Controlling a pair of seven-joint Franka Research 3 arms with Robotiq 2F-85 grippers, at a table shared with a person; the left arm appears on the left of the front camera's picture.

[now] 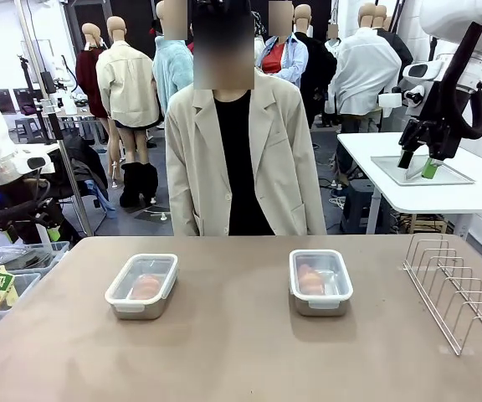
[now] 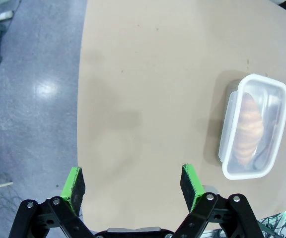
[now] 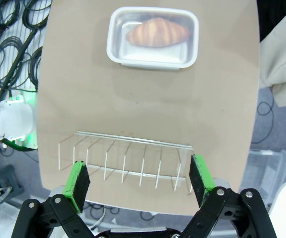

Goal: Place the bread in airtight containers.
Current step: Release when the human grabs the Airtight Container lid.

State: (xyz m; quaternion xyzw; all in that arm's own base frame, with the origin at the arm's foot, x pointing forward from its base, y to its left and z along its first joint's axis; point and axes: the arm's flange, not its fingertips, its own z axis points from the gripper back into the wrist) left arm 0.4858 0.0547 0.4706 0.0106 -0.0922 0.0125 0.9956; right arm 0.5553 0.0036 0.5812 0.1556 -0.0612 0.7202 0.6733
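Bare tabletop (image 1: 241, 352) lies nearest in the front view. Beyond it we note two airtight containers side by side, well apart: the left container (image 1: 141, 286) and the right container (image 1: 320, 282). Each is lidded and holds one piece of bread. A wire rack (image 1: 458, 289) stands at the table's right edge; a person (image 1: 245, 151) stands at the far side.

Left wrist view: the left gripper (image 2: 133, 183) hangs above the table edge, jaws spread wide with nothing between them. The left container (image 2: 254, 126) lies off to one side, its croissant (image 2: 247, 130) visible through the clear lid.

Right wrist view: the right gripper (image 3: 139, 181) is likewise spread and empty, above the wire rack (image 3: 125, 161). The right container (image 3: 153, 37) sits farther off, its roll (image 3: 158, 32) lying inside.

We judge the bread light, soft and easily crushed, while the tins are rigid and smooth. Any further handling should grip a tin across its short sides, below the lid rim.
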